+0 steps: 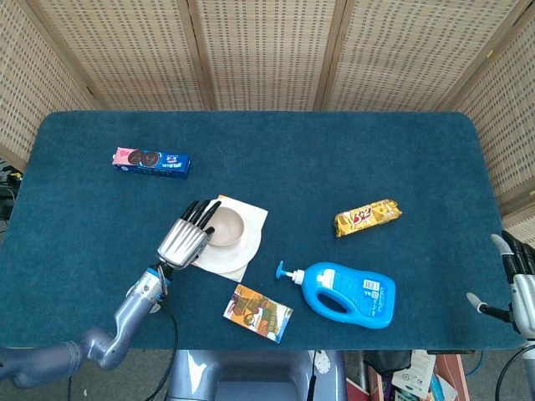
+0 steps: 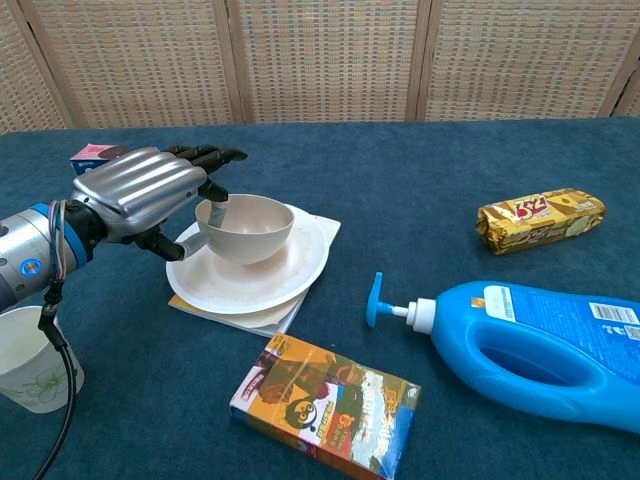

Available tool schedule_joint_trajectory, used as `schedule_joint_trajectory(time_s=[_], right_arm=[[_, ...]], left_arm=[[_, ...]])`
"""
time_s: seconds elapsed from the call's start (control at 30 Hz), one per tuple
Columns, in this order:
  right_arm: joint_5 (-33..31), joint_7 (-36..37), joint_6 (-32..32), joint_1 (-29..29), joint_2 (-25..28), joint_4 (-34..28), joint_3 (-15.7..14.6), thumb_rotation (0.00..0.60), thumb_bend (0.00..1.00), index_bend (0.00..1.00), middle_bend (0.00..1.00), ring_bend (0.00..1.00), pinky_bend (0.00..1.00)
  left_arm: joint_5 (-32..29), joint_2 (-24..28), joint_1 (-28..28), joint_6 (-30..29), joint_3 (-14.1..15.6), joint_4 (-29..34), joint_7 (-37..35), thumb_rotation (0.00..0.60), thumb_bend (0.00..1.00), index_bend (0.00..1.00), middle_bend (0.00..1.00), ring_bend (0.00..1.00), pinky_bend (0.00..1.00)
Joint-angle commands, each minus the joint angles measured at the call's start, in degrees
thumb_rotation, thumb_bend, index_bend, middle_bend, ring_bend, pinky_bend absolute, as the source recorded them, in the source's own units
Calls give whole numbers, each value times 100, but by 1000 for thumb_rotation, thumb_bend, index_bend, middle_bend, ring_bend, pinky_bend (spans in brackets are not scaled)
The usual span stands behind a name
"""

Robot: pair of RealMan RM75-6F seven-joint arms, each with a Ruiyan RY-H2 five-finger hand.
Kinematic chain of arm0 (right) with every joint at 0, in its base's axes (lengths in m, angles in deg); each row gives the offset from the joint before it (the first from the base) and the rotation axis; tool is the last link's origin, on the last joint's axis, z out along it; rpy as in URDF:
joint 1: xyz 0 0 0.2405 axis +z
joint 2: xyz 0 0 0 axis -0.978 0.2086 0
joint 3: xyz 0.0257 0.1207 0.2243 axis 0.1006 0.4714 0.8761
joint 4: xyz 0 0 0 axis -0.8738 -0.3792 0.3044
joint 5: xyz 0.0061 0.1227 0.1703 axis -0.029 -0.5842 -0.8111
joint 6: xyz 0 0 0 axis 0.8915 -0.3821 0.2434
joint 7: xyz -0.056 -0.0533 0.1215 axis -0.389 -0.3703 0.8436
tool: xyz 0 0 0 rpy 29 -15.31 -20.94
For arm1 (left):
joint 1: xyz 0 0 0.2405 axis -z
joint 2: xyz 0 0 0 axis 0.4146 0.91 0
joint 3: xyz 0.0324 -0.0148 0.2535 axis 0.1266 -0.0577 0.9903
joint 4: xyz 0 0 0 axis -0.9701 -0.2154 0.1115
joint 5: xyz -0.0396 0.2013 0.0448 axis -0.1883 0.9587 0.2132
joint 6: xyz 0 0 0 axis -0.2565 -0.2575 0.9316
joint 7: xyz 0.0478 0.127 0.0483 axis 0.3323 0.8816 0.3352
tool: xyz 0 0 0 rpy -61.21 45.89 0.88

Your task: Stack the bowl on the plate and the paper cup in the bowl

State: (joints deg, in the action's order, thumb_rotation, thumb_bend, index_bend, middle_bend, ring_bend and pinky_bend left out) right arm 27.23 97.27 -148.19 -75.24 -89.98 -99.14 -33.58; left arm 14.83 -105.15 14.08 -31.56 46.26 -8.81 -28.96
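Note:
A beige bowl sits on the left part of the white plate, which lies on a white paper square. My left hand grips the bowl's left rim, thumb outside and index finger inside. In the head view the same left hand covers the left edge of the bowl and plate. A white paper cup stands upright at the lower left, under my left forearm. My right hand hangs off the table's right edge, fingers apart and holding nothing.
A blue pump bottle lies on its side right of the plate, nozzle toward it. A printed snack box lies in front of the plate. A gold snack bar is at the right, a cookie pack at the far left.

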Motion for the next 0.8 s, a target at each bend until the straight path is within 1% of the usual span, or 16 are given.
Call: schedule_joint_trajectory(time_s=[0.03, 0.13, 0.2, 0.23, 0.3, 0.33, 0.37, 0.4, 0.47, 0.63, 0.8], right_arm=[[4, -1, -8, -3, 8, -15, 1, 600, 141, 0, 0, 0, 0], [10, 6, -2, -2, 20, -23, -1, 600, 141, 0, 0, 0, 0], [15, 9, 7, 2, 15, -17, -5, 600, 141, 0, 0, 0, 0], [22, 9, 7, 4, 14, -20, -5, 600, 141, 0, 0, 0, 0], [12, 8, 5, 2, 10, -21, 0, 600, 141, 0, 0, 0, 0], [8, 8, 8, 3, 8, -20, 1, 600, 141, 0, 0, 0, 0], [6, 7, 11, 4, 7, -19, 2, 600, 141, 0, 0, 0, 0], [4, 7, 12, 3, 7, -19, 2, 600, 141, 0, 0, 0, 0], [14, 2, 7, 2, 8, -21, -1, 600, 141, 0, 0, 0, 0], [27, -3, 7, -1, 12, -28, -10, 600, 141, 0, 0, 0, 0], [7, 25, 3, -3, 29, -38, 7, 600, 141, 0, 0, 0, 0]], left_arm=[[-28, -27, 11, 5, -5, -44, 63, 600, 494, 661, 15, 0, 75], [-106, -69, 13, 17, -30, -97, 144, 600, 494, 637, 3, 0, 52], [-198, -110, 25, 68, -52, -122, 210, 600, 485, 598, 0, 0, 39], [-241, -130, 31, 95, -57, -130, 236, 600, 461, 556, 0, 0, 30], [-284, -161, 22, 103, -50, -115, 237, 600, 382, 461, 0, 0, 18], [-281, -163, 17, 88, -43, -109, 239, 600, 327, 407, 0, 0, 13], [-277, -160, 13, 75, -40, -101, 232, 600, 318, 398, 0, 0, 12], [-280, -153, 8, 65, -41, -84, 211, 600, 267, 352, 0, 0, 7], [-304, -134, -3, 45, -57, -49, 177, 600, 215, 293, 0, 0, 1], [-314, -84, -19, -9, -66, 15, 131, 600, 177, 242, 0, 0, 0], [-217, 44, -95, -192, -59, 233, -54, 600, 168, 232, 0, 0, 0]])
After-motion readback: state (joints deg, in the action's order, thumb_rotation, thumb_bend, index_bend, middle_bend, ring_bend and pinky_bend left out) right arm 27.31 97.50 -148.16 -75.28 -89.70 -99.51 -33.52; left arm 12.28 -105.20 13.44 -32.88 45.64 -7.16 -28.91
